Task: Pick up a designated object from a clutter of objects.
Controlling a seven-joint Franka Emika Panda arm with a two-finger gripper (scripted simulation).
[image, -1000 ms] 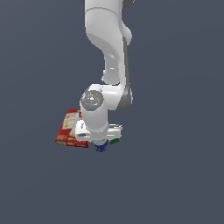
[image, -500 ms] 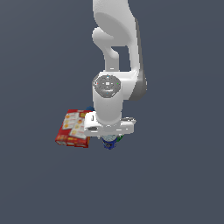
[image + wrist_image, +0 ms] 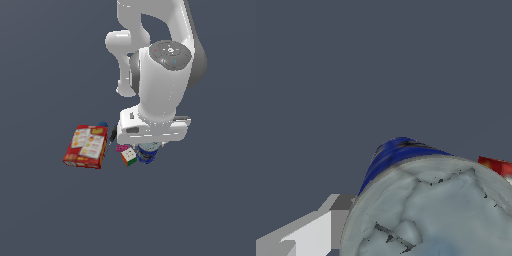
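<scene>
Blue can (image 3: pixel 147 154) sits beneath the tool (image 3: pixel 150 146).

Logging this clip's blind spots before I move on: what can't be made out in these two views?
- Exterior view: the gripper fingers are hidden under the hand, so open or shut is unclear.
- Exterior view: the blue can is partly covered by the hand; contact can't be judged.
- Exterior view: the screwdriver shows only a dark sliver beside the red box.
- Wrist view: the can fills the corner, cut off by the edge; the puzzle cube is absent.

Plain dark slate-grey floor (image 3: pixel 45 210), uniform flat backdrop, even soft light, no furniture
</scene>
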